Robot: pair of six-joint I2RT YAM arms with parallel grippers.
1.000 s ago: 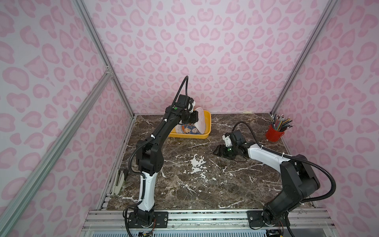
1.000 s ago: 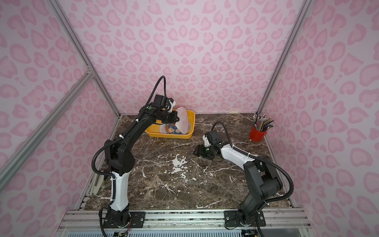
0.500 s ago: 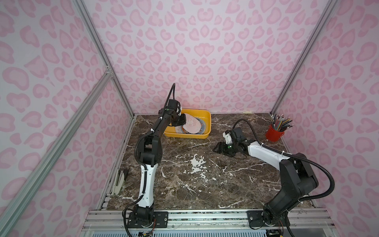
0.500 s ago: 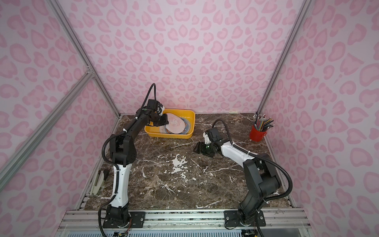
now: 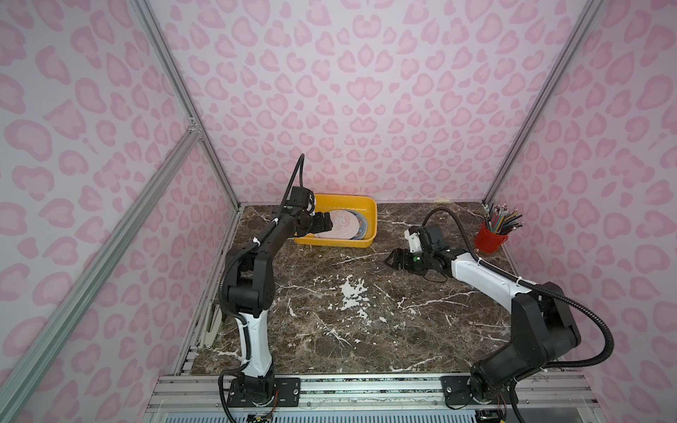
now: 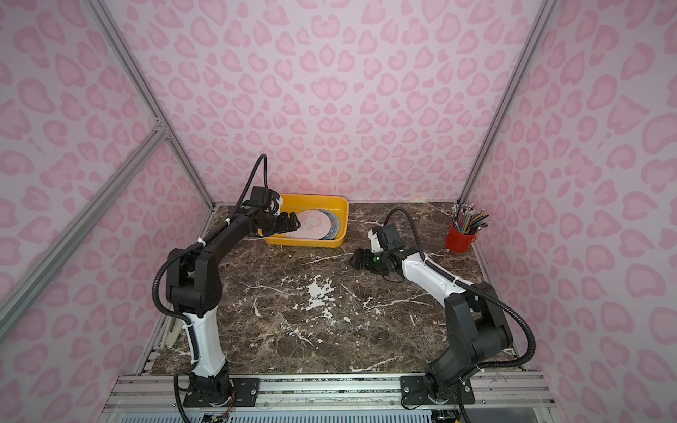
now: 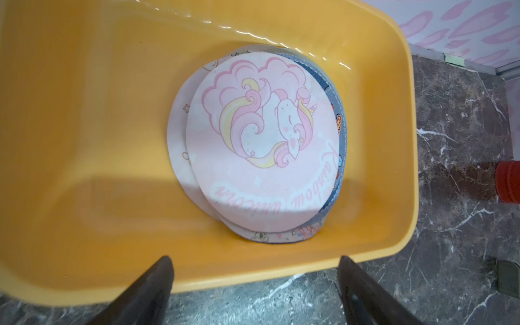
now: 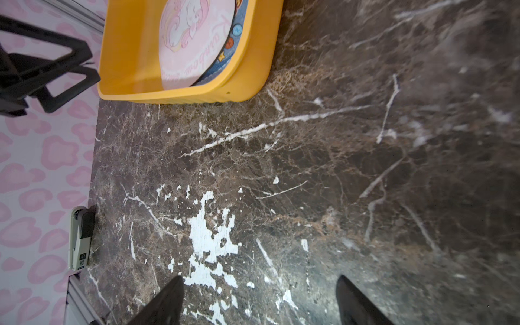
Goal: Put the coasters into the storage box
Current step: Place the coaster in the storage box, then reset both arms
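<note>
The yellow storage box (image 5: 367, 203) (image 6: 339, 204) (image 7: 84, 135) (image 8: 250, 84) stands at the table's back. A stack of coasters lies flat inside it. On top is a pink unicorn coaster (image 5: 340, 225) (image 6: 312, 229) (image 7: 261, 157) (image 8: 194, 33). Under it show a dark blue coaster (image 7: 342, 132) and a pale one (image 7: 176, 135). My left gripper (image 5: 326, 223) (image 6: 293, 222) (image 7: 254, 281) hovers at the box's near left side, open, nothing between its fingers. My right gripper (image 5: 391, 258) (image 6: 353, 258) (image 8: 259, 292) hangs open and empty, low over bare marble, right of the box.
A red pencil cup (image 5: 490, 240) (image 6: 459, 242) (image 7: 509, 183) stands at the back right corner. A stapler (image 5: 210, 326) (image 8: 81, 236) lies at the table's left edge. Pink patterned walls close in the back and both sides.
The left gripper let go of the pink coaster it held upright over the box; it now lies flat on the stack. That gripper drew left and opened wide. The right gripper opened wider.
</note>
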